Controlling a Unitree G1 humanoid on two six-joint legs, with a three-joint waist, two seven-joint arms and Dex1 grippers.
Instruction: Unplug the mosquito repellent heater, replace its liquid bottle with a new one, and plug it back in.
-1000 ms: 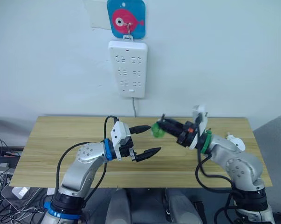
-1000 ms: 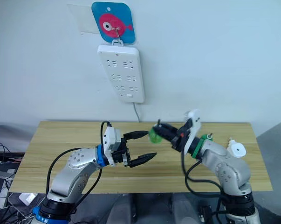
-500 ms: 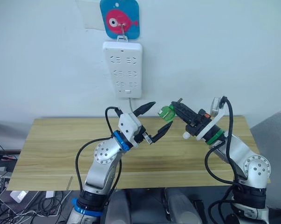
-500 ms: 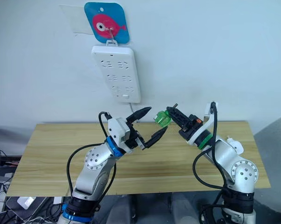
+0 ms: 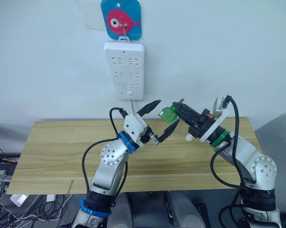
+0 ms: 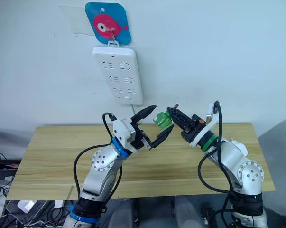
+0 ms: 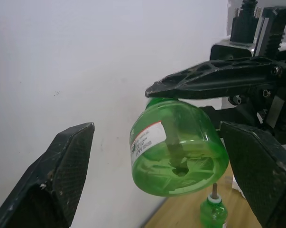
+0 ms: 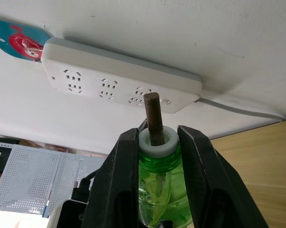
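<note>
The right claw (image 5: pixel 177 108) pinches a small round translucent green bottle (image 5: pixel 169 114) by its neck, a thin brownish wick rod (image 8: pixel 154 118) standing bare out of the white collar, with no cap on it. A second ago this bottle was already held well above the light wooden bench (image 5: pixel 52 147); half a second ago the right arm had risen a little with it, and now it is held up in the air in front of the wall, just below and to the right of the long white power strip (image 5: pixel 124 70) that hangs under a blue card with a pink fish (image 5: pixel 121 19).

The left claw (image 5: pixel 159 118) is spread wide, its two black fingers bracketing the bottle's round base without touching it. In the last half second it has crept a little to the right, nearer the bottle.

The left wrist view catches a second small green bottle (image 7: pixel 213 211) with a wick, standing upright on the bench far below the raised one. Which of the two is the fresh one cannot be settled from here.

My reading is that a hand-over between the claws is being set up: the left claw looks lined up to close on the bottle's body. No socket on the strip has anything plugged in, so the unplugging appears done and the bottle swap is under way.
</note>
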